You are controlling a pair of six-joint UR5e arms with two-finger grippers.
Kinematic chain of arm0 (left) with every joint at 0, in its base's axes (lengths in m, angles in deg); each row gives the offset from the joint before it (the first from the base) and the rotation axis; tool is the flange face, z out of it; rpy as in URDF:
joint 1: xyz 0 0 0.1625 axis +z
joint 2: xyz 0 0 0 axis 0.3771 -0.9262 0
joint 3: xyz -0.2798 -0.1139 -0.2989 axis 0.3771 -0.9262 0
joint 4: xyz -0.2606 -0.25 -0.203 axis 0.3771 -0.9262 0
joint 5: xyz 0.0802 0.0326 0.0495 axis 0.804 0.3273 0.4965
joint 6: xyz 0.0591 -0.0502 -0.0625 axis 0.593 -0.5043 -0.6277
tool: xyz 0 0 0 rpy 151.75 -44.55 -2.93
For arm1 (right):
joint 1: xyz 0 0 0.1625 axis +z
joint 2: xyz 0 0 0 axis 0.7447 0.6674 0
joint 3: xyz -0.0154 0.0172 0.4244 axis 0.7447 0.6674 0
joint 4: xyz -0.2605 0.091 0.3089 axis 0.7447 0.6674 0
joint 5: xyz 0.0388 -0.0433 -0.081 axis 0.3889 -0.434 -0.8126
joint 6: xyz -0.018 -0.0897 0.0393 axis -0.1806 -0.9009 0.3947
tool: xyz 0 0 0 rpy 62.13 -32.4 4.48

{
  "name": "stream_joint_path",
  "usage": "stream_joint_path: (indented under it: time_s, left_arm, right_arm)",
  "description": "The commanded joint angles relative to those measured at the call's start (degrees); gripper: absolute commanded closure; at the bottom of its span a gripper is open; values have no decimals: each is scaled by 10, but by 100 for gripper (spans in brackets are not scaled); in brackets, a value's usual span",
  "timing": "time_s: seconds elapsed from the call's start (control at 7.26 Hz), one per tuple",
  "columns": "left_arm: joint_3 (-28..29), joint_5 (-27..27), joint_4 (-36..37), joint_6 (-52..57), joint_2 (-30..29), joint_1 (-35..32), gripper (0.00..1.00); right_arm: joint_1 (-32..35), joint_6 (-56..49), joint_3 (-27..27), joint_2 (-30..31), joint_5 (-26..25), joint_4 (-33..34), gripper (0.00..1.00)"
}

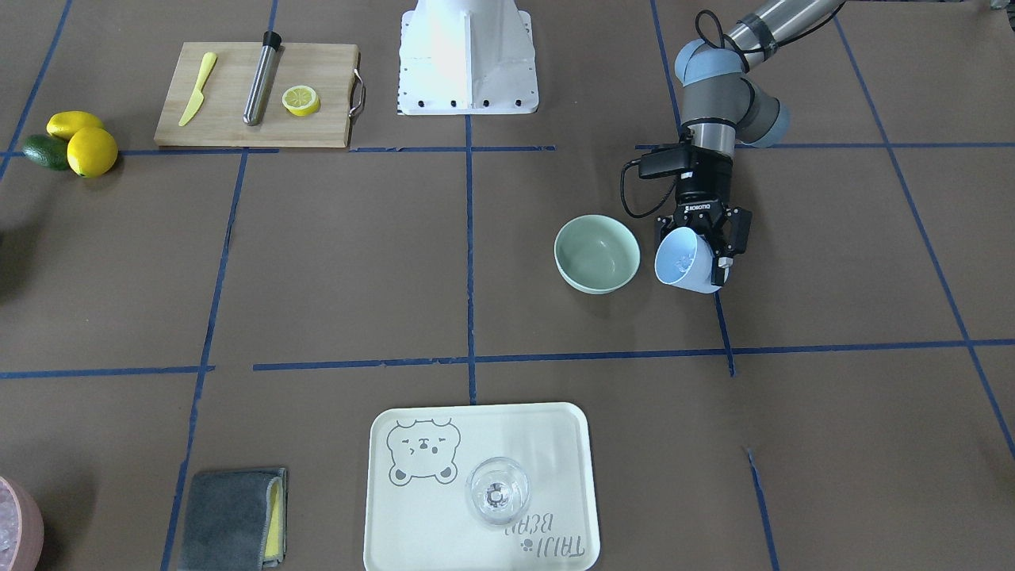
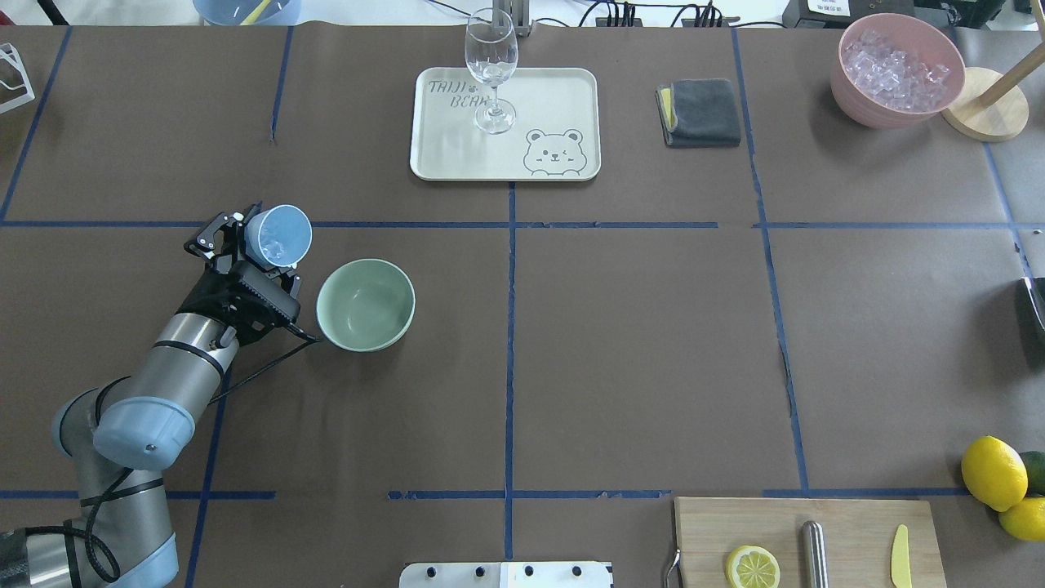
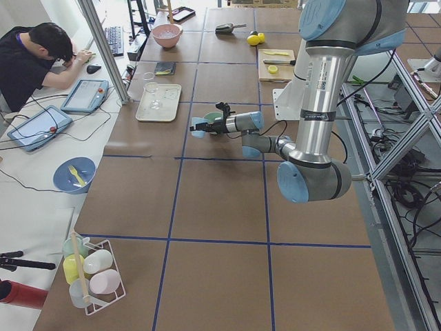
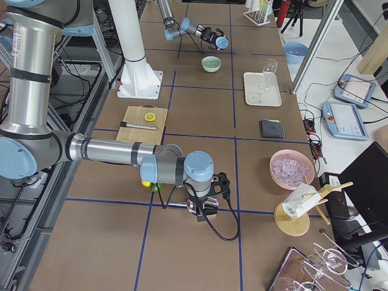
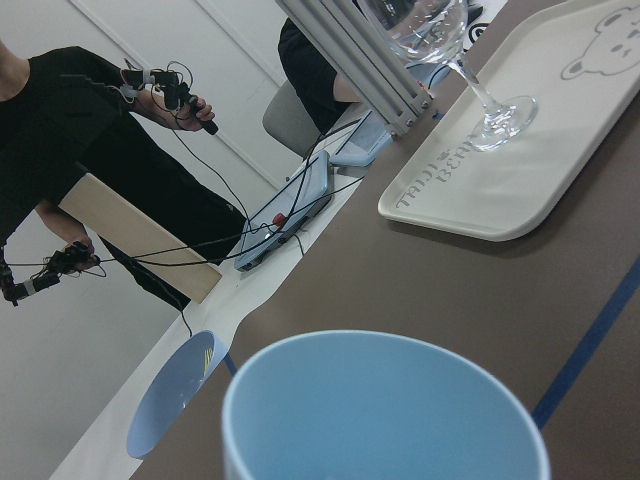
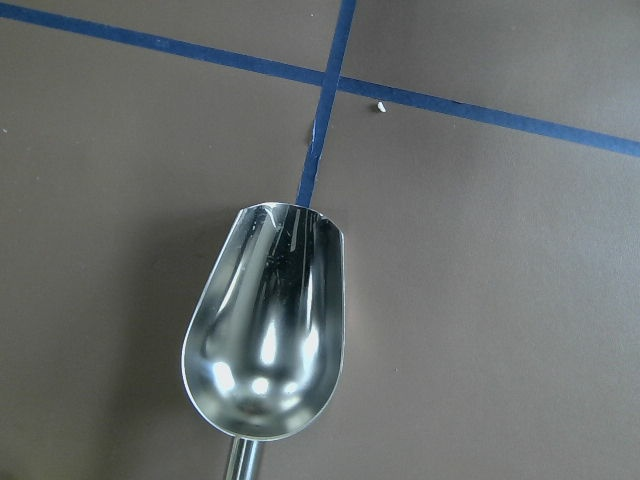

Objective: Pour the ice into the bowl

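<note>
My left gripper (image 1: 696,252) is shut on a light blue cup (image 1: 686,260), held tilted on its side just beside the mint-green bowl (image 1: 596,254). From overhead the cup (image 2: 279,235) points its mouth over the table past the bowl (image 2: 365,304), which shows no ice. The left wrist view shows the cup's rim (image 5: 380,420) with a smooth blue inside; I cannot make out ice cubes in it. My right gripper (image 4: 203,203) is far off near the table's end and is open above an empty metal scoop (image 6: 265,340); its fingers are hidden.
A pink container (image 2: 896,69) of ice stands at the far right corner. A cream tray (image 2: 563,90) carries a clear wine glass (image 2: 492,73). A grey cloth (image 2: 700,113), a cutting board (image 2: 857,523) with lemon slice, muddler and knife, and lemons (image 2: 994,472) lie around.
</note>
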Motion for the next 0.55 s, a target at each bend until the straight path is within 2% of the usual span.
stream_joint_path:
  time_s: [0.0, 0.41]
  left_arm:
    - [-8, 17, 1, 133, -4, 17, 100]
    - [-9, 40, 1, 288, -10, 17, 100]
  right_arm:
    - [2, 0, 0, 0, 0, 0, 0]
    - [2, 0, 1, 0, 0, 1, 0]
